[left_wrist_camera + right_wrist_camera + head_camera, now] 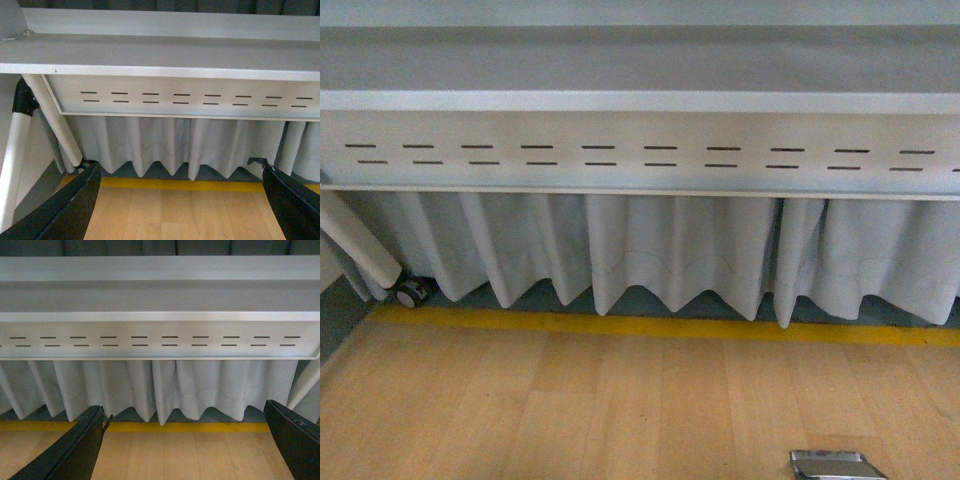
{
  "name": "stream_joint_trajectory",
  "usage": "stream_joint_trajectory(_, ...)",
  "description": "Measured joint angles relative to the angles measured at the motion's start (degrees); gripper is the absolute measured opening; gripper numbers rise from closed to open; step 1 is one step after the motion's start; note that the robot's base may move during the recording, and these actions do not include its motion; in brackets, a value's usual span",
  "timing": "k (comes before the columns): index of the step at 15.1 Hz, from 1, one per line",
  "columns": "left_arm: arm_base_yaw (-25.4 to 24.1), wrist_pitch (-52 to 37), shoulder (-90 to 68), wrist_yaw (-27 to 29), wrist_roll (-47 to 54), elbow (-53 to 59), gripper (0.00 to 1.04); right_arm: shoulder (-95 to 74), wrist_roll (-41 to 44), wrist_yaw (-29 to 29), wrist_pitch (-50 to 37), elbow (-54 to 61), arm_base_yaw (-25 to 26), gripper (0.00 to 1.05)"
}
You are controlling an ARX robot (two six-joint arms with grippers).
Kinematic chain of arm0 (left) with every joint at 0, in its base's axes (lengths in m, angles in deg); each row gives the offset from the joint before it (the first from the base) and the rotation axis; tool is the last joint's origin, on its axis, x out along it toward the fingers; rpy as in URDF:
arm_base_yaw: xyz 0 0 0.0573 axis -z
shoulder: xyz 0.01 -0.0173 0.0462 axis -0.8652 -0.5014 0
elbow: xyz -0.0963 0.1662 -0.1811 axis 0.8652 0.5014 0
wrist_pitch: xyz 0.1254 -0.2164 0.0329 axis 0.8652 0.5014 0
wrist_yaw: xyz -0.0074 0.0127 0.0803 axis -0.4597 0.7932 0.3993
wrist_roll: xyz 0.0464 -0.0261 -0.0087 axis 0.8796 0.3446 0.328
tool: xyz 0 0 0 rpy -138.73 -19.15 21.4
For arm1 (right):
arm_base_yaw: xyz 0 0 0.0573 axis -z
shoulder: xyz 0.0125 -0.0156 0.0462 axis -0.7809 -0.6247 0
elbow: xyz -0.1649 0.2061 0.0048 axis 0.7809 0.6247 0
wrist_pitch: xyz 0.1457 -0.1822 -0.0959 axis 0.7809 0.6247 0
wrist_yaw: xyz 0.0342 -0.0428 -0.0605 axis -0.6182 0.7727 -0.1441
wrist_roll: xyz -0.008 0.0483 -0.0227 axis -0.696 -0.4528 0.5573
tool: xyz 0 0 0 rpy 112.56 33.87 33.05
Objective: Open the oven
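Pleated curtain (660, 250) faces the left end effector (174, 164) and right end effector (184, 407), both spread wide, empty.

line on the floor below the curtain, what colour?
Yellow. The stripe runs between the curtain and the wood floor; front view shows it best.

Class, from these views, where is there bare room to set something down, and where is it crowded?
The wooden floor is bare from the yellow stripe to the front view's near edge. Crowded spots: a castor by the stripe's left end, a metal object at the near right.
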Motion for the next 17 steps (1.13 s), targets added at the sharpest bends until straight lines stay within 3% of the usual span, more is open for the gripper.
stream_joint_trajectory(17, 0.0, 0.0, 0.0, 0.0, 0.0, 0.0, 0.98, 0.0, 0.0, 0.0, 0.0, 0.0, 0.0, 0.98)
